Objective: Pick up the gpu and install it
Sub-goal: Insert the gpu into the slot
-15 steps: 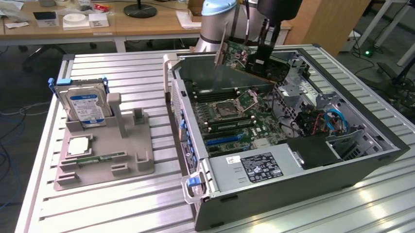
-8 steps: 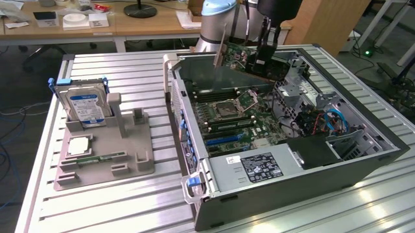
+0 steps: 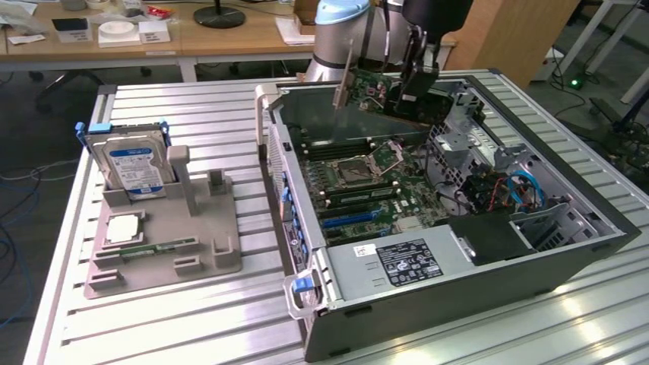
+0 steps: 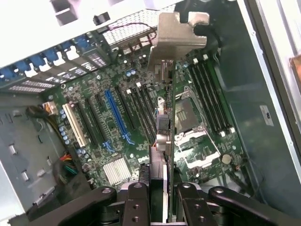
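The gpu (image 3: 367, 90) is a thin dark card with a pale metal bracket (image 3: 345, 76) at one end. It hangs in the air over the far end of the open computer case (image 3: 568, 251). My gripper (image 3: 414, 85) is shut on it. In the wrist view the gpu (image 4: 162, 141) runs edge-on away from my gripper (image 4: 162, 207), with its bracket (image 4: 176, 40) at the far end. Both fingers (image 4: 136, 202) press on its sides. The motherboard (image 4: 122, 117) lies below the card, apart from it, with a long blue slot (image 4: 116, 115) and several black slots.
A grey fixture (image 3: 163, 236) on the exterior view's left holds a silver hard drive (image 3: 132, 163) with a blue label, a square chip (image 3: 121, 228) and a narrow green memory stick (image 3: 152, 247). Inside the case sit a power supply (image 3: 406, 262) and blue cables (image 3: 522, 186). A wooden desk (image 3: 203, 38) stands behind.
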`<state>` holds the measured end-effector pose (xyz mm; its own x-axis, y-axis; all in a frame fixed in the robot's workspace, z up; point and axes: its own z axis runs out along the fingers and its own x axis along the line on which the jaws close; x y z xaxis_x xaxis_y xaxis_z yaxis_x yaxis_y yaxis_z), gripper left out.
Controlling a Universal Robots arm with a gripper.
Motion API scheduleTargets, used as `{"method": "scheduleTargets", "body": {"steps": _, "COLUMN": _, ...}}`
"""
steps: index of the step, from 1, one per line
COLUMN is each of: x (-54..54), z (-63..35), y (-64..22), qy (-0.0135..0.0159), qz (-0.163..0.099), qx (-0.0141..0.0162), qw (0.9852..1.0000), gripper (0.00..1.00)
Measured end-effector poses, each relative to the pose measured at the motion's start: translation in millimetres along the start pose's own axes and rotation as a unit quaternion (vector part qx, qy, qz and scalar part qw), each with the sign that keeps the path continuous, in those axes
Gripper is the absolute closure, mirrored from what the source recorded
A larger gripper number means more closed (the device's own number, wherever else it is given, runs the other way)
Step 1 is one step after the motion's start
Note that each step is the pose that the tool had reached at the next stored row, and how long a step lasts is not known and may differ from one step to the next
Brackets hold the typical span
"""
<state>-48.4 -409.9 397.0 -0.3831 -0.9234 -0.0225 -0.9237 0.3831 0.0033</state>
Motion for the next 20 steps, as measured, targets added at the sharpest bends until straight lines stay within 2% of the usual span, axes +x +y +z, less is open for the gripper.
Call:
{"method": "scheduleTargets", "body": {"steps": 4, "x": 0.1, "z": 0.0, "y": 0.0, "qy": 0.0001, "qz": -0.027, "qx": -0.0006, "qw": 0.9996, "gripper": 0.73}}
{"method": "scheduleTargets", "body": {"steps": 9, "x": 0.3, "z": 0.1, "y": -0.1, "qy": 0.0002, "qz": -0.059, "qx": -0.0013, "qw": 0.9982, "gripper": 0.73}}
{"method": "scheduleTargets", "body": {"steps": 14, "x": 0.6, "z": 0.1, "y": -0.2, "qy": 0.0003, "qz": -0.091, "qx": -0.0021, "qw": 0.9959, "gripper": 0.73}}
{"method": "scheduleTargets", "body": {"steps": 20, "x": 0.9, "z": 0.3, "y": -0.4, "qy": 0.0004, "qz": -0.127, "qx": -0.0029, "qw": 0.9919, "gripper": 0.73}}
